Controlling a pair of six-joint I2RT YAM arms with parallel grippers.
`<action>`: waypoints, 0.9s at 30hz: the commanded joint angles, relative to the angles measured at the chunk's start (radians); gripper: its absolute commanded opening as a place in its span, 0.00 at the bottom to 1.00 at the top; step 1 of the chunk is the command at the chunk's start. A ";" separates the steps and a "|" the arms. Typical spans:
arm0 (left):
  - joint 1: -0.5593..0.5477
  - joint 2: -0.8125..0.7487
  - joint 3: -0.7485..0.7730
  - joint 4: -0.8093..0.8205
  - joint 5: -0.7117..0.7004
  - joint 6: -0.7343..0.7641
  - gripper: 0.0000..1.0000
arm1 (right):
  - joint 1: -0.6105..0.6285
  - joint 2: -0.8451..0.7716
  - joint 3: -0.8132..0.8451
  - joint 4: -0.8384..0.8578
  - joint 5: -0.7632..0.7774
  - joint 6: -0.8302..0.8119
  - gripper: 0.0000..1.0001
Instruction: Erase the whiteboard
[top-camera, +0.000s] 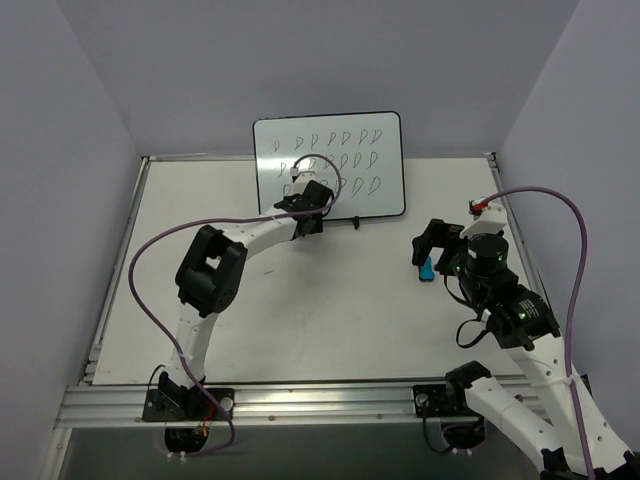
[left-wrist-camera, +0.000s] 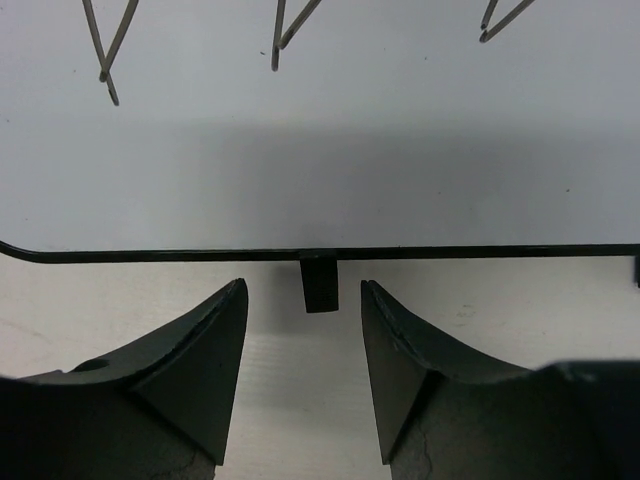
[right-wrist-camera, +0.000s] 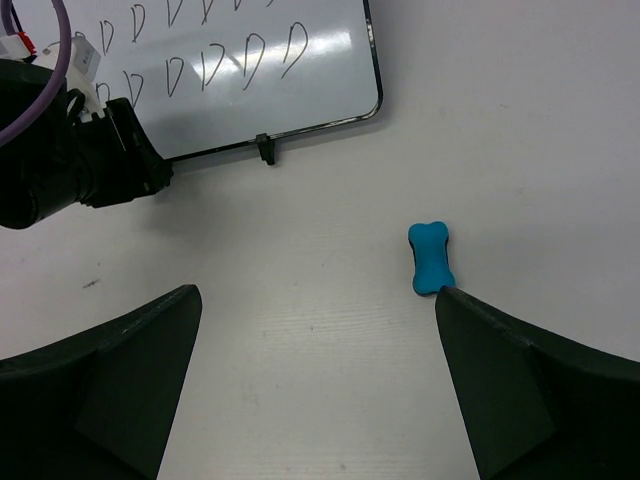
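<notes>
Left jaws were seen apart, lined up on the foot of the whiteboard, which was stood at the far desk edge. Right jaws were held wide apart over the eraser. The board could be toppled if the foot were shoved.

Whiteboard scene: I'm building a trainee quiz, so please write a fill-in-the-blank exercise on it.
The eraser on the table is ____ in colour.
The left hand points at the small black ____ under the whiteboard's frame.
The open right hand holds ____.
Missing: blue; foot; nothing.
</notes>
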 joint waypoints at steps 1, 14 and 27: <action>-0.001 0.038 0.058 0.055 -0.032 -0.022 0.57 | 0.005 0.009 -0.003 0.044 -0.015 -0.016 1.00; -0.002 0.069 0.078 0.048 -0.056 -0.042 0.37 | 0.006 0.028 -0.012 0.061 -0.044 -0.028 1.00; 0.014 0.029 -0.009 0.055 -0.064 -0.076 0.02 | 0.006 0.023 -0.013 0.061 -0.047 -0.028 1.00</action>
